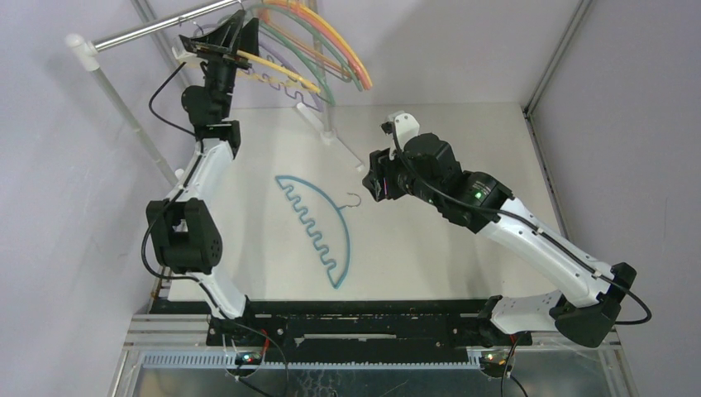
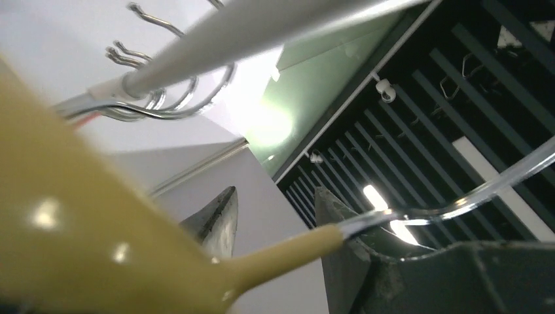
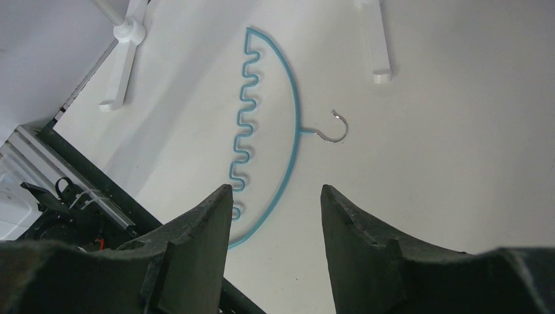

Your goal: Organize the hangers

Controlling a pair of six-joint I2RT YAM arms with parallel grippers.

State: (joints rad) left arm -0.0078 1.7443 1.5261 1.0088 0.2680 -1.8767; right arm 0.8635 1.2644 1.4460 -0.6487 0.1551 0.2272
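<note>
Several hangers (image 1: 331,51) in orange, yellow, green and purple hang bunched on the silver rail (image 1: 157,29); their wire hooks (image 2: 163,98) loop over the rail (image 2: 262,26) in the left wrist view. My left gripper (image 1: 240,37) is raised to the rail. Its jaws (image 2: 271,190) stand apart, and the neck of a yellow hanger (image 2: 288,252) lies across the gap, its wire hook resting against the right finger. A teal wavy-edged hanger (image 1: 341,213) lies flat on the table. My right gripper (image 1: 374,178) hovers open and empty just right of its hook, above it (image 3: 296,124) in the right wrist view.
The rail stands on white posts (image 1: 112,91) with white feet (image 3: 124,33) (image 3: 379,65) on the table's far side. A black frame (image 1: 347,318) runs along the table's near edge.
</note>
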